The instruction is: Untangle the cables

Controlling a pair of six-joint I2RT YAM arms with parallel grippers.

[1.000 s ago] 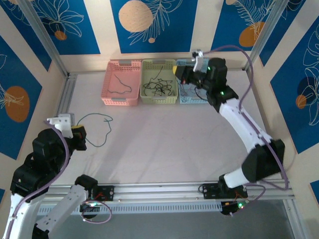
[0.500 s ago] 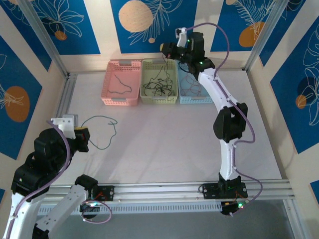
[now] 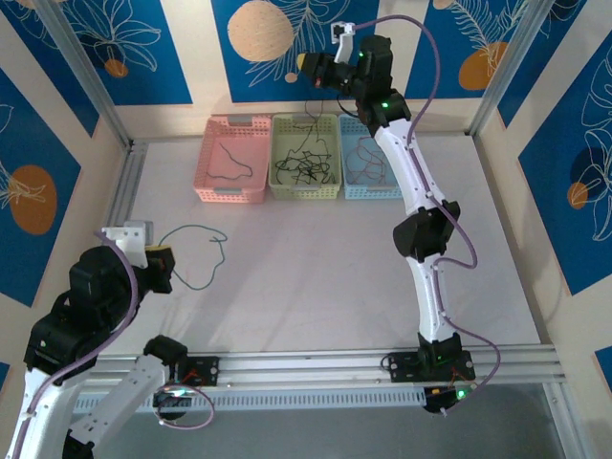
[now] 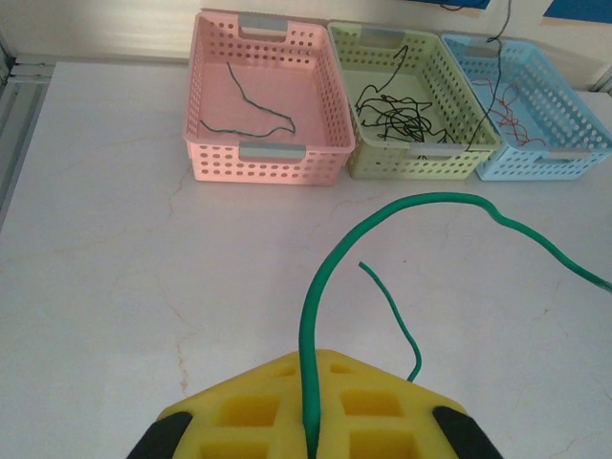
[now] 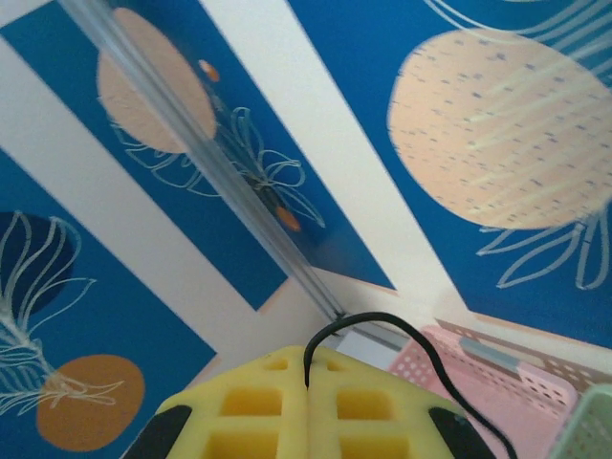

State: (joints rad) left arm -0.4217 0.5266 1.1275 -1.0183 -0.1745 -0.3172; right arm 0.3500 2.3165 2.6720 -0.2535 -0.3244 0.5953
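White tabletop (image 3: 316,277); baskets (image 3: 305,194) with cables (image 3: 304,170) at far edge; blue leaf-patterned walls (image 3: 335,57)

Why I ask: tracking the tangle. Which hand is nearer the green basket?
Right. The right hand hangs above the green basket's far end, pinching a black cable; the left hand is well back, near left, holding a green cable.

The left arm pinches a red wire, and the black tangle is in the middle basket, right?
The wire in the left fingers is green, not red; the left wrist view shows it. The black tangle is in the middle basket.
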